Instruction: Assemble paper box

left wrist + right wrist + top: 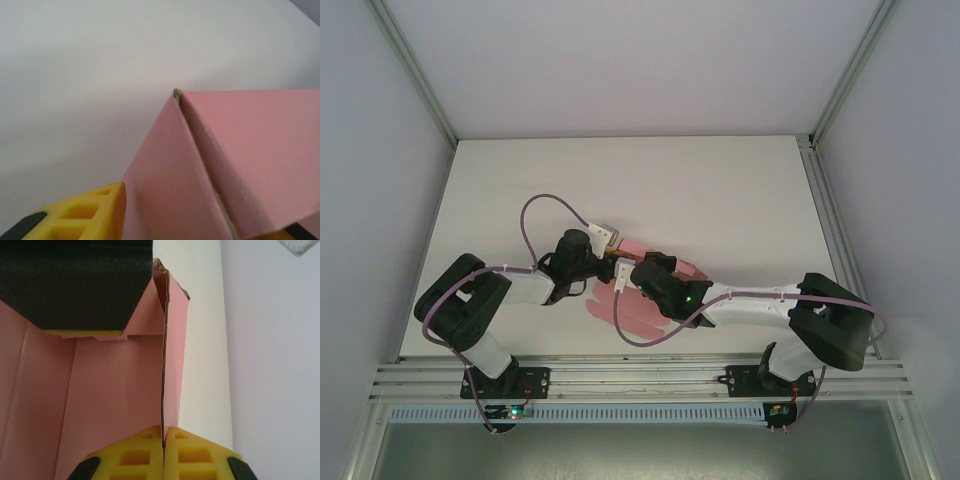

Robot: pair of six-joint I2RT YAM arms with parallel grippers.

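Observation:
The pink paper box (632, 312) lies partly folded at the middle of the table, between the two arms. My left gripper (611, 246) reaches it from the far left. In the left wrist view its yellow finger (90, 216) presses against an upright pink wall (170, 190), and the other finger is mostly hidden behind a raised panel (260, 160). My right gripper (620, 284) comes from the right. Its yellow fingertips (145, 450) are shut on the thin edge of an upright pink wall (172, 370) of the paper box (110, 390). The left gripper's black body (75, 280) hangs over the box.
The white table (720, 190) stretches bare beyond and to both sides of the box. Grey enclosure walls (380, 150) bound it on three sides. An aluminium rail (640, 375) with the arm bases runs along the near edge. A purple cable (545, 205) loops above the left arm.

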